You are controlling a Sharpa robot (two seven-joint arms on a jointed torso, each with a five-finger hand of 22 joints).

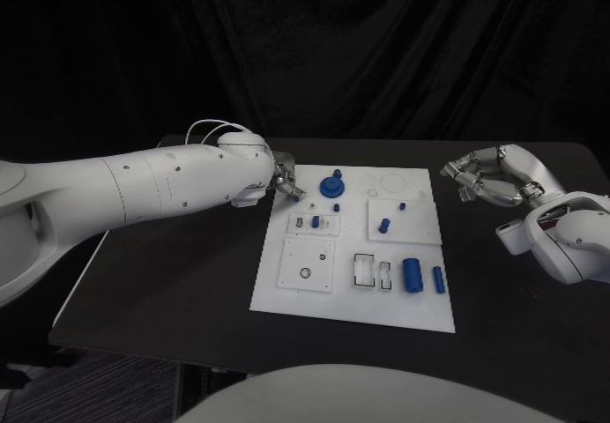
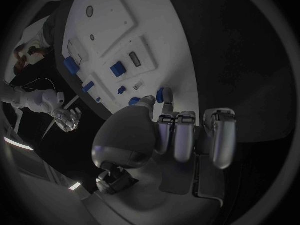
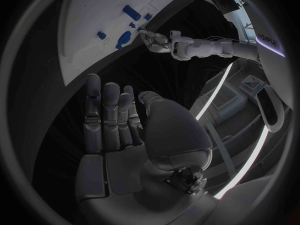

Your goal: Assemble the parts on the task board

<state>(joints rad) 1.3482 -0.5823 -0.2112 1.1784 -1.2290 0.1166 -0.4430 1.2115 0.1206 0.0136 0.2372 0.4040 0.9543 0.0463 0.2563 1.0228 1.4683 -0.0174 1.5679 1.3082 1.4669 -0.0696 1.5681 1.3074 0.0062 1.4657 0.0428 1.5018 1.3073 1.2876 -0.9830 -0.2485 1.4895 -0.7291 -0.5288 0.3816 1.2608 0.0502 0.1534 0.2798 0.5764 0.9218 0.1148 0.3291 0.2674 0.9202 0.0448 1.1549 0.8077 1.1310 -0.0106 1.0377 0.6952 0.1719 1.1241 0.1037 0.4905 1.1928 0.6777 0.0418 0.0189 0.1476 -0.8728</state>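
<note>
Looking down at the black table point(image 1: 166, 291), we see the task board point(image 1: 362, 291) lying flat in the middle, with the blue parts spread over it: a round knobbed part point(image 1: 333, 185) near the far edge, small pegs point(image 1: 382, 226) further in, and two blue cylinders point(image 1: 412, 273) lying near the right edge. Our left hand point(image 1: 282, 179) sits at the board's far left corner, just beside the knobbed part; in the left wrist view its fingers point(image 2: 185, 135) are curled forward with the thumb tip close to a blue piece, yet we cannot tell whether it pinches anything or merely touches. Our right hand point(image 1: 495, 176) hangs well apart from the board at its right side, fingers loosely spread and holding nothing — the right wrist view shows the open palm point(image 3: 119, 130) plainly. The risk we judge from here: the left hand works close among small standing parts, so a careless sweep of the fingers could knock a peg over or nudge the board itself, which nothing visibly holds down. As for writing, a few pale letters show at the rim of the right wrist view — too warped for us to read — and the board bears no legible label.
</note>
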